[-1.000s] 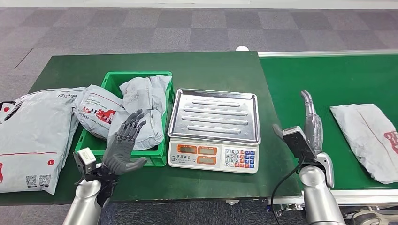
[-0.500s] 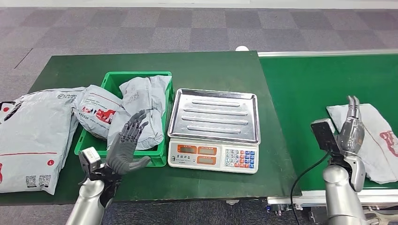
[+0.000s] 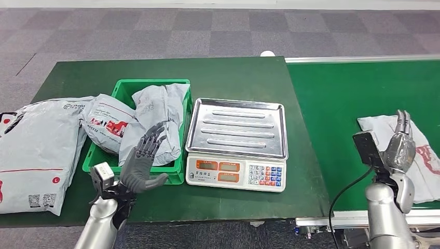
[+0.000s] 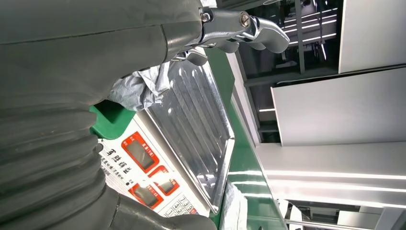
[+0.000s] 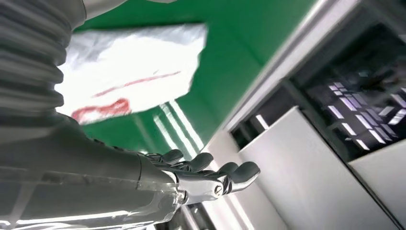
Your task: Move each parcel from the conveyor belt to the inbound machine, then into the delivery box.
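Grey parcel (image 3: 415,155) w/ red print: flat on conveyor belt (image 3: 337,104), right of weighing scale (image 3: 236,142). Right hand (image 3: 399,148): over parcel's near-left part, fingers straight, close together, holding nothing; contact w/ parcel unclear. Left hand (image 3: 141,161): raised front-left of scale, by green crate (image 3: 179,174), fingers spread, empty. Crate: holds grey parcels (image 3: 155,119). Large grey mailer (image 3: 36,150): on table, left of crate.

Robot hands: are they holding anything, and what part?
Nothing is held. The left hand is raised with fingers apart in front of the green box. The right hand is over the parcel on the belt, fingers straight, not gripping it.
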Motion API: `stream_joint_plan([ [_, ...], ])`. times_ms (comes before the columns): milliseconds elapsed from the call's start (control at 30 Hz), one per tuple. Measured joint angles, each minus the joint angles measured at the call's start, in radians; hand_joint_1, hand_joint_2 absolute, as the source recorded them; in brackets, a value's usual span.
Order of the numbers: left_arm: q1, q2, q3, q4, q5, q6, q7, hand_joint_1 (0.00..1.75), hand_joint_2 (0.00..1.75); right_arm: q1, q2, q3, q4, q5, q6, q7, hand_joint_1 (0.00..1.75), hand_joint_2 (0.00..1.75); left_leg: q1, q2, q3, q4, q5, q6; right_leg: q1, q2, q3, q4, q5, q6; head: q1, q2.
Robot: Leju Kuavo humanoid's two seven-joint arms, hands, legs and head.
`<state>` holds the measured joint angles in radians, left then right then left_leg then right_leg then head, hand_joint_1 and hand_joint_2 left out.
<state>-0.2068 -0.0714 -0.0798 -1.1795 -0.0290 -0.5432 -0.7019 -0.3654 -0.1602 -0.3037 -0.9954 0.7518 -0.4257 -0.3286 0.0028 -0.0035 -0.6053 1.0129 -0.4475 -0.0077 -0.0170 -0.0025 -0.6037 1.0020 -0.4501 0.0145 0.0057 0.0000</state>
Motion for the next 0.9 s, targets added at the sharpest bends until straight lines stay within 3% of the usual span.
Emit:
stream_joint_plan([
  [200, -0.009, -0.001, -0.007, 0.012, 0.0, -0.006, 0.0, 0.0, 1.75, -0.083, -0.075, -0.015, 0.143, 0.126, 0.03, 0.15, 0.0, 1.75, -0.001, 0.0, 0.0, 0.0, 0.0, 0.0, -0.001, 0.0, 0.0, 0.0, 0.0, 0.0, 0.0, 0.0],
  [400, -0.033, -0.003, -0.03, 0.039, 0.003, -0.019, 0.0, 0.0, 1.75, -0.239, -0.205, -0.02, 0.433, 0.244, 0.2, 0.394, 0.0, 1.75, -0.001, -0.002, 0.0, 0.001, 0.0, 0.001, -0.001, -0.002, 0.001, 0.0, 0.001, 0.001, 0.0, 0.0],
  [533, -0.042, -0.005, -0.037, 0.051, 0.006, -0.021, 0.0, 0.0, 1.75, -0.276, -0.25, -0.02, 0.528, 0.263, 0.247, 0.444, 0.0, 1.75, -0.001, -0.001, 0.0, 0.001, 0.0, 0.001, -0.001, -0.001, 0.0, 0.0, 0.001, 0.001, 0.0, 0.0],
  [700, -0.053, -0.006, -0.044, 0.069, 0.014, -0.031, 0.0, 0.0, 1.75, -0.31, -0.288, -0.02, 0.616, 0.288, 0.382, 0.562, 0.0, 1.75, -0.001, -0.002, -0.001, 0.001, 0.0, 0.001, -0.001, -0.002, 0.0, 0.0, 0.0, 0.001, 0.0, 0.0],
  [900, -0.061, -0.006, -0.053, 0.084, 0.015, -0.034, 0.0, 0.0, 1.75, -0.321, -0.297, -0.02, 0.667, 0.287, 0.447, 0.588, 0.0, 1.75, -0.001, -0.001, 0.0, 0.001, 0.0, 0.001, -0.001, -0.001, 0.0, 0.0, 0.0, 0.001, 0.0, 0.0],
])
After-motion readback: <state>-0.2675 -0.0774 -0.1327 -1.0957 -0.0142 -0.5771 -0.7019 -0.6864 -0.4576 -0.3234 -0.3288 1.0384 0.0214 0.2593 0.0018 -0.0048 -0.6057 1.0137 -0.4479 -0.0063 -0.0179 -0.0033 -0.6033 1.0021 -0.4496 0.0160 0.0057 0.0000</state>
